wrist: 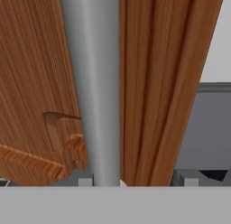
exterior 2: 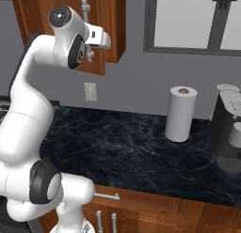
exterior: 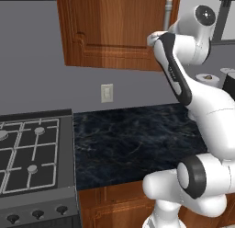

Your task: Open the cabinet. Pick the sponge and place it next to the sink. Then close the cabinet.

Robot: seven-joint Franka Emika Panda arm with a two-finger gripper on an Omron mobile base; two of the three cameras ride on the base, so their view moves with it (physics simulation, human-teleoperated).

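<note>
**Ana:** Gripper [exterior 2: 94,42] first: where is it, and is it closed?

**Ben:** It is up at the cabinet [exterior: 114,29], at about 11 o'clock in the right base view. In the hand view its jaws stand partly apart with the handle [wrist: 92,83] running up between the tips. Whether the pads actually pinch the bar cannot be told.

**Ana:** Why hold it there?

**Ben:** Most likely to swing the door out, as the bar is the one part that gives a pull. The door looks partly open, so opening seems to be the step in hand. The sponge is presumably behind the door.

**Ana:** And the surroundings, from the left?

**Ben:** A stove [exterior: 27,149] sits at 8 o'clock in the left base view. Next comes an outlet [exterior: 107,93] on the grey wall, under the cabinet. Dark marbled counter [exterior: 133,144] runs rightward. In the right base view a paper roll [exterior 2: 181,114] stands at 3 o'clock, with a coffee machine [exterior 2: 228,128] just beyond it. A window [exterior 2: 193,20] is above them at 1 o'clock.
</note>
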